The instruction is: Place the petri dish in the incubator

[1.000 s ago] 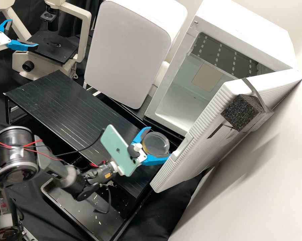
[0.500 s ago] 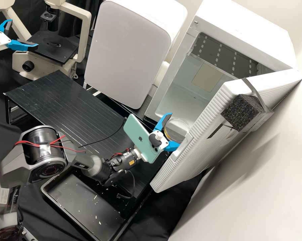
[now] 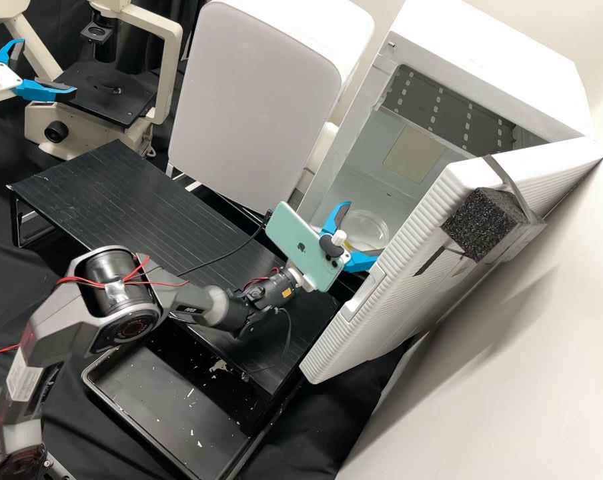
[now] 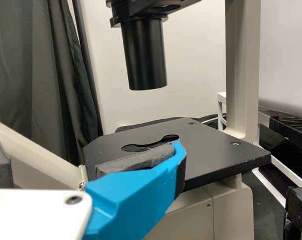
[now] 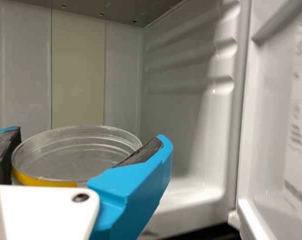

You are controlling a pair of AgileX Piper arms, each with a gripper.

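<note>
Blue fingers (image 5: 133, 187) on dish, insertion step in hand

Right gripper (image 3: 366, 231) has its two fingers closed around the petri dish (image 5: 80, 155), one each side, yellow band (image 5: 45, 181) low on the near wall. Dish looks about level, at the incubator (image 3: 491, 63) mouth. Can't tell if it's touching the floor (image 5: 188, 197) inside. Door (image 3: 375, 300) stands open to the right, close by the fingers.

Reading: pick done, carry nearly done, release not due yet. Next: push farther in past the near edge, keep level, lower to the floor, then spread the fingers and back straight out. Watch the door on the way.

Left gripper (image 3: 47, 68): far left by the microscope (image 3: 171, 73), fingers apart, holding nothing. No job for it here.
</note>
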